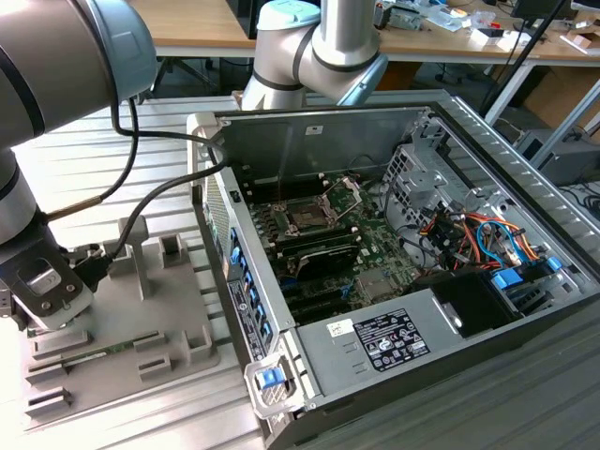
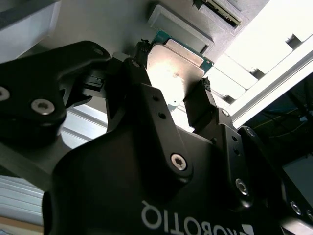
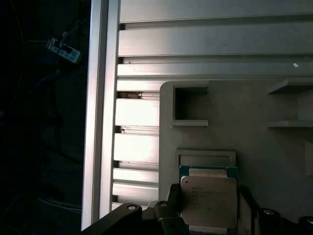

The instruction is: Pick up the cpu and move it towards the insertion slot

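You are working on a table [image 1: 187, 422] of ribbed aluminium profiles that runs across the lower part of the exterior view. Two things rest directly on it. At the lower left of that frame lies a flat grey tray [image 1: 183, 309] with raised blocks and recesses. Just beside it, across the centre and right, an open computer case [image 1: 300, 141] lies on its side. In the first wrist view, the tray's corner sits inboard of the table's edge rail.
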### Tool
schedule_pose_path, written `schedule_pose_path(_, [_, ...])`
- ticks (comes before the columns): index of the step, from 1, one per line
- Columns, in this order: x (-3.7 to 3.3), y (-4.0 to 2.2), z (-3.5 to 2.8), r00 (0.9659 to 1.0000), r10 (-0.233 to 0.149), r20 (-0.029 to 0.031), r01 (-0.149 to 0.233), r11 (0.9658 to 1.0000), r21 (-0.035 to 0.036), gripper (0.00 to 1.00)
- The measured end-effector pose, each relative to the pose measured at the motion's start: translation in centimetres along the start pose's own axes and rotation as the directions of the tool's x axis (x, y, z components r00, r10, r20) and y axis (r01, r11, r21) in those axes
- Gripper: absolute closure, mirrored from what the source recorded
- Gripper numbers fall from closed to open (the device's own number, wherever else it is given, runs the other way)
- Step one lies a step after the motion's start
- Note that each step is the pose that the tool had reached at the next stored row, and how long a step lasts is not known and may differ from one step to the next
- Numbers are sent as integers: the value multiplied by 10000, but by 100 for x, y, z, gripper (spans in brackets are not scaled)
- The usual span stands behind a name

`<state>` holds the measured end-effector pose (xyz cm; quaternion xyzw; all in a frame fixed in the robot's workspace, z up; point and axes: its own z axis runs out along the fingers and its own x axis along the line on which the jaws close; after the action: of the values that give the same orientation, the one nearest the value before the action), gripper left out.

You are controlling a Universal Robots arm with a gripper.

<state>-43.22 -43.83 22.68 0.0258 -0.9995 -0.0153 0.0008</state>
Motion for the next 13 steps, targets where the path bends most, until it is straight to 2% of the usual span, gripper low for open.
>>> schedule_pose_path(13, [0,2,-73,10000,0,0,0,10000,0,45])
